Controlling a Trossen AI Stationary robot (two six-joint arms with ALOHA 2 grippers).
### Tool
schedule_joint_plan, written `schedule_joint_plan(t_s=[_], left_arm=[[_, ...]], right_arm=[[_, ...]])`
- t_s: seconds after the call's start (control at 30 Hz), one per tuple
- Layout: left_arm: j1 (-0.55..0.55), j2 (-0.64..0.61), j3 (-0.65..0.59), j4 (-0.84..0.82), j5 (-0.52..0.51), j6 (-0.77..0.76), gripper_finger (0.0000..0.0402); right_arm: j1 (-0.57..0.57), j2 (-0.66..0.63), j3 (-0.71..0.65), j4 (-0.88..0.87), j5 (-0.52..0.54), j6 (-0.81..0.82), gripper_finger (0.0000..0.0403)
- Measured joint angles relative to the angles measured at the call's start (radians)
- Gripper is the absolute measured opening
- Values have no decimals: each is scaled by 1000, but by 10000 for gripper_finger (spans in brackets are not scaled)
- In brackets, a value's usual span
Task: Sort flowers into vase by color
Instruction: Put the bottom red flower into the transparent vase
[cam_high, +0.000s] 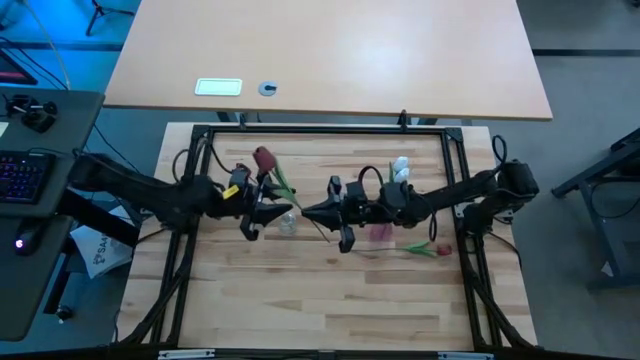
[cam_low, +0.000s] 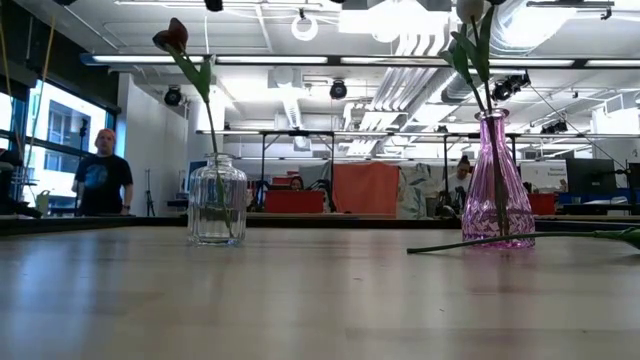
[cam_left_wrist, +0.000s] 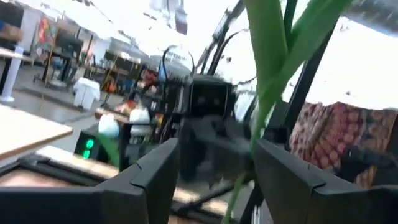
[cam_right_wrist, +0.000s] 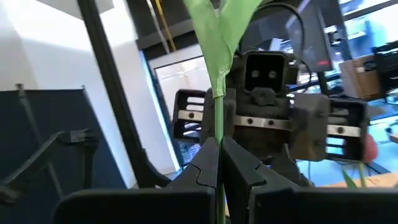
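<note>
Over the middle of the table (cam_high: 330, 300) the two arms meet nose to nose: the right gripper (cam_right_wrist: 219, 163) has its fingers pinched on a green stem (cam_right_wrist: 217, 118), while the left gripper (cam_left_wrist: 214, 168) stands with fingers apart, a stem with leaves between them. A dark red tulip (cam_low: 171, 36) stands in the clear vase (cam_low: 216, 200). The pink vase (cam_low: 498, 185) holds two white ones (cam_high: 400, 166), and another red tulip (cam_high: 432, 248) lies on the table beside it.
</note>
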Motion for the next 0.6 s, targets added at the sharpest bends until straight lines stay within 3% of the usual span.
schedule_joint_plan(t_s=[0.23,0.47,0.6], left_arm=[[0,104,2,168,-67,-1,216],[-7,110,20,182,69,-5,218],[-18,111,20,180,88,52,218]], right_arm=[[-38,0,0,3,-121,-8,0],[-68,0,0,8,-171,-11,0],[-71,0,0,17,-187,-10,0]])
